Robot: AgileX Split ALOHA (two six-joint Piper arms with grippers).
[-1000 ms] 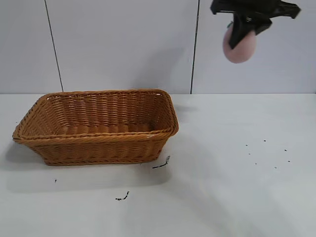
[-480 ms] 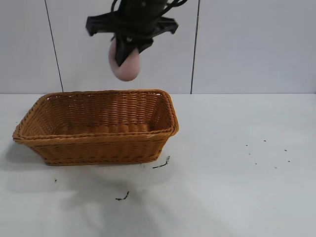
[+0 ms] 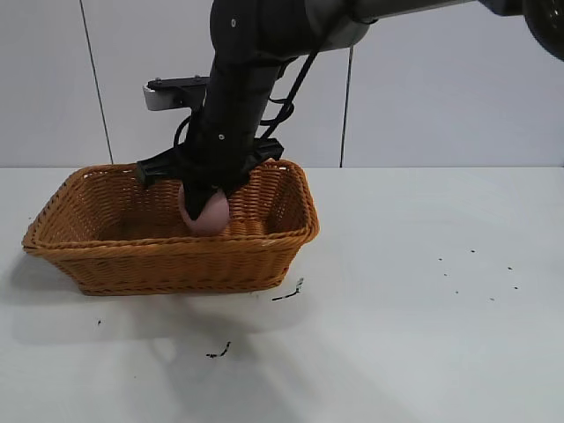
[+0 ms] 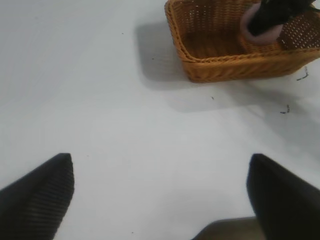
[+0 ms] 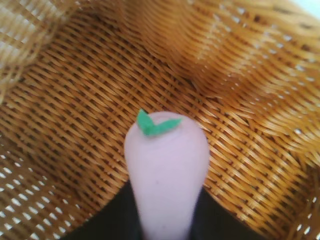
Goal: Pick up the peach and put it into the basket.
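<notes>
Table (image 3: pixel 423 352): white and matte, filling the lower part of the exterior view.
Wall (image 3: pixel 458 97): pale grey panels behind the table, with two dark vertical seams.
Debris: two dark scraps (image 3: pixel 287 293) (image 3: pixel 218 352) at 6 o'clock of centre.
Specks (image 3: pixel 480 273): tiny dark dots scattered at 4 o'clock.
</notes>
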